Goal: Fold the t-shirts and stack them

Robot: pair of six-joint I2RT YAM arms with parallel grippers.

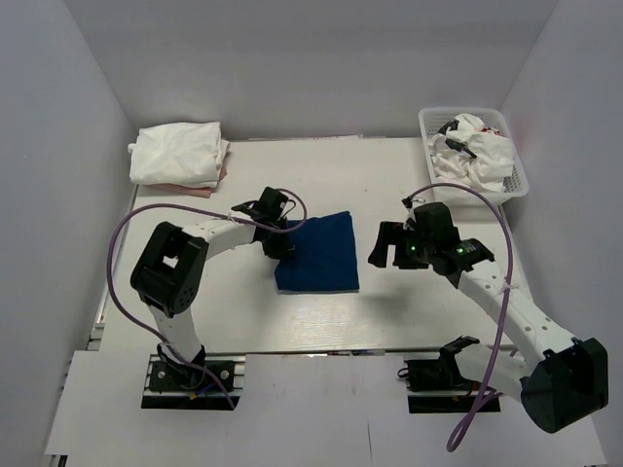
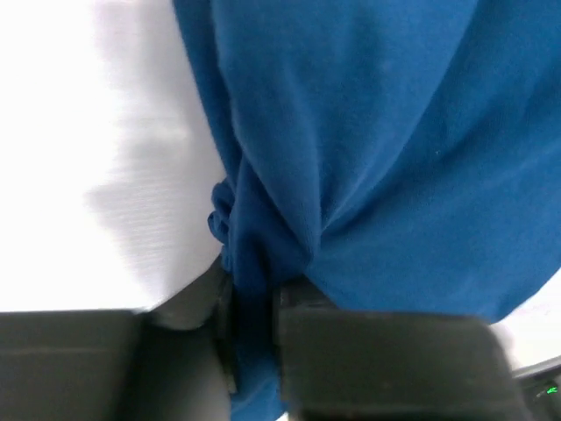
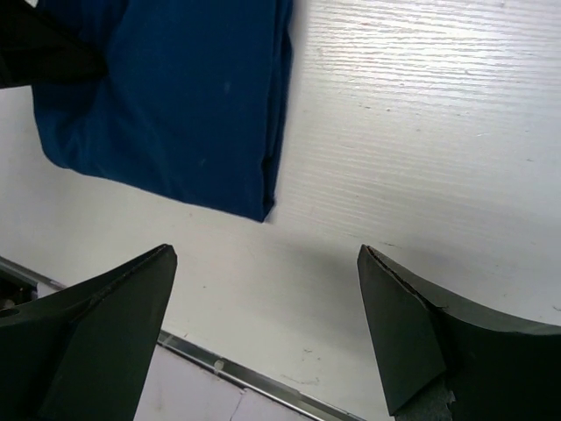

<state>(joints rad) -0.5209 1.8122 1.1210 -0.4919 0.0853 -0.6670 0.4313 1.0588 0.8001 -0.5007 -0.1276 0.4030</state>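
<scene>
A navy blue t-shirt (image 1: 318, 255) lies folded into a rectangle at the table's middle. My left gripper (image 1: 280, 236) is shut on its left edge; in the left wrist view the blue cloth (image 2: 377, 149) bunches between my fingers (image 2: 250, 351). My right gripper (image 1: 387, 245) is open and empty, hovering just right of the shirt; its view shows the shirt's folded corner (image 3: 175, 105) ahead of my fingertips (image 3: 394, 307). A stack of folded white t-shirts (image 1: 179, 154) sits at the far left. More white shirts, one with black marks (image 1: 475, 151), lie crumpled in the basket.
A white plastic mesh basket (image 1: 520, 181) stands at the far right corner. White walls close in the table on the left, back and right. The table's front metal edge (image 3: 237, 373) shows below my right gripper.
</scene>
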